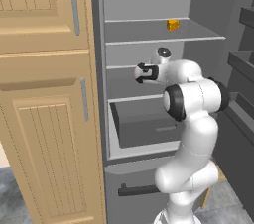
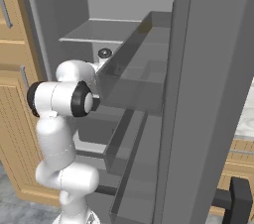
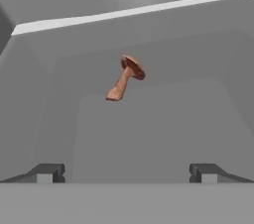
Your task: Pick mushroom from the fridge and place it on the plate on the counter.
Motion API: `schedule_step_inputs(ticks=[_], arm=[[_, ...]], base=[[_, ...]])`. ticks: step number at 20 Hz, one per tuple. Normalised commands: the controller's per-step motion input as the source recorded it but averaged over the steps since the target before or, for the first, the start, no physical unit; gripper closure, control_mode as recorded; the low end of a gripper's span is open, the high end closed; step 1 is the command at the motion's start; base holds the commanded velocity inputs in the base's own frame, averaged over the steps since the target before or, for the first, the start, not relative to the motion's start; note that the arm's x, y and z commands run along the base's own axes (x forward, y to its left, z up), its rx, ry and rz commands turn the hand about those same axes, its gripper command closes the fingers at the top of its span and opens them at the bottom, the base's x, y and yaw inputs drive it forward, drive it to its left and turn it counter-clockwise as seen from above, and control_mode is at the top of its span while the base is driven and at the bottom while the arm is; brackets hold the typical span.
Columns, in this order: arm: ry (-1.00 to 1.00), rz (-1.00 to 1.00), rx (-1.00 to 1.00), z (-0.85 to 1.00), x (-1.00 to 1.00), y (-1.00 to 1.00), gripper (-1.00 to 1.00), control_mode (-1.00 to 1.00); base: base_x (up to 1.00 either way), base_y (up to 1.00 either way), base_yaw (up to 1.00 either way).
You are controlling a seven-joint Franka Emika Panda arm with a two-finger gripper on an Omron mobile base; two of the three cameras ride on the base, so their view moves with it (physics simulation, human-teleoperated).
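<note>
The mushroom, a small brown stalk with a reddish cap, lies on its side on a grey shelf inside the fridge. In the hand view it sits ahead of and above my gripper. The gripper is open, with its two dark fingertips wide apart and nothing between them. In the left base view my gripper reaches in over the middle shelf, above the dark grey drawer. The plate is out of view.
A small yellow-orange block stands on the upper shelf. Tan wooden cabinets flank the fridge on the left. The open fridge door with its bins stands close on the right. A sliver of marble counter shows beyond it.
</note>
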Motion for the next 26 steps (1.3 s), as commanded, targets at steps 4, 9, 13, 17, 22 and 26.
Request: schedule_step_inputs(ticks=[4, 9, 13, 17, 22, 26], arm=[[0.00, 0.00, 0.00, -0.27, 0.41, 0.00, -1.00, -1.00], [0.00, 0.00, 0.00, -0.20, 0.40, 0.00, -1.00, -1.00], [0.04, 0.00, 0.00, -0.16, 0.46, 0.04, -1.00, -1.00], [0.04, 0.00, 0.00, -0.04, 0.36, 0.00, -1.00, -1.00], [0.04, 0.00, 0.00, -0.09, 0.37, 0.00, -1.00, -1.00], [0.04, 0.00, 0.00, -0.14, 0.37, 0.00, -1.00, -1.00]], base=[[0.00, 0.00, 0.00], [0.00, 0.00, 0.00], [0.00, 0.00, 0.00], [0.00, 0.00, 0.00], [0.00, 0.00, 0.00], [0.00, 0.00, 0.00]])
